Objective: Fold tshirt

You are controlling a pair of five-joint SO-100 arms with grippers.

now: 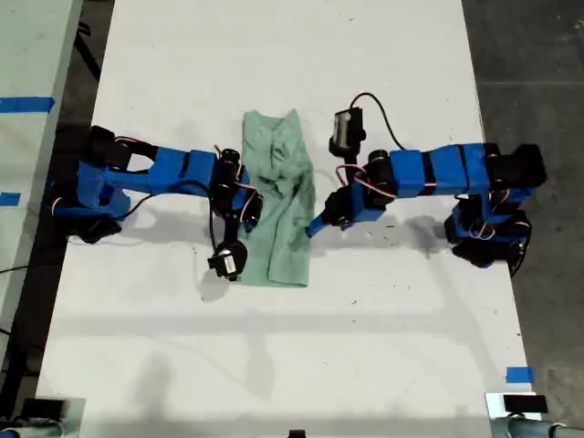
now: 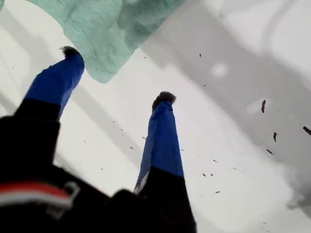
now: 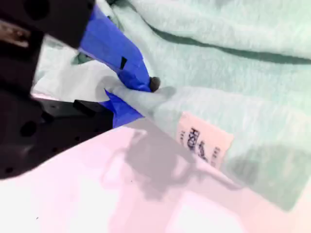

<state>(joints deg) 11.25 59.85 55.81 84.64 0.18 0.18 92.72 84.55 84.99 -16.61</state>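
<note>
The pale mint-green tshirt (image 1: 285, 248) lies as a narrow, partly folded strip in the middle of the white table, rumpled at its far end. My second gripper (image 1: 250, 206), on the arm from the exterior view's left, is shut on a pinch of tshirt (image 3: 218, 58) edge fabric; its fingertips (image 3: 154, 84) clamp the cloth near a white label (image 3: 204, 141). My first gripper (image 1: 313, 226), on the arm from the exterior view's right, hovers open (image 2: 118, 74) over bare table beside the cloth's other long edge, a tshirt (image 2: 112, 24) corner just beyond its fingertips (image 2: 165, 97).
The white table (image 1: 274, 55) extends well beyond the shirt on all sides. Both arm bases stand at its side edges, one (image 1: 87, 196) at the exterior view's left, one (image 1: 488, 219) at its right. Blue tape (image 1: 518, 374) marks the near right edge. Dark specks (image 2: 263, 105) dot the surface.
</note>
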